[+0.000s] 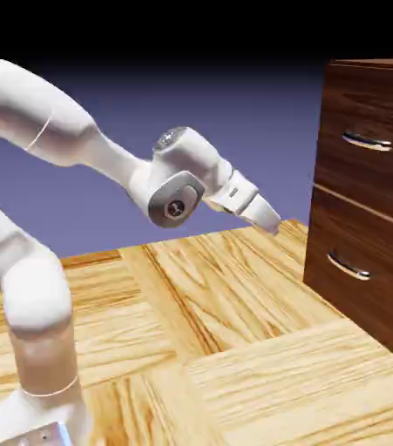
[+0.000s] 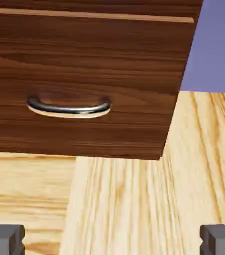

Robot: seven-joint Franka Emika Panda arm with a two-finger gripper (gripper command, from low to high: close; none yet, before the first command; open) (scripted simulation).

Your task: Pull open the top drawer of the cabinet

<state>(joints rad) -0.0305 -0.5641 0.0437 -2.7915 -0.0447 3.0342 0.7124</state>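
the exterior view looks from beside the arm across the bench (image 1: pixel 234 305) toward the cabinet (image 1: pixel 369 200), while the hand view, just behind the fingers (image 2: pixel 4 239), faces the same cabinet's lower drawer front (image 2: pixel 84 74) and bench nearer.

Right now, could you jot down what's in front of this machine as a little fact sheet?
cabinet: dark wood, on the exterior view's right, standing on the table
top drawer: shut, curved silver handle untouched
lower drawer: shut, faces the hand camera
gripper: fingers wide open, empty, apart from the cabinet, below the top handle's level
table: light wood planks
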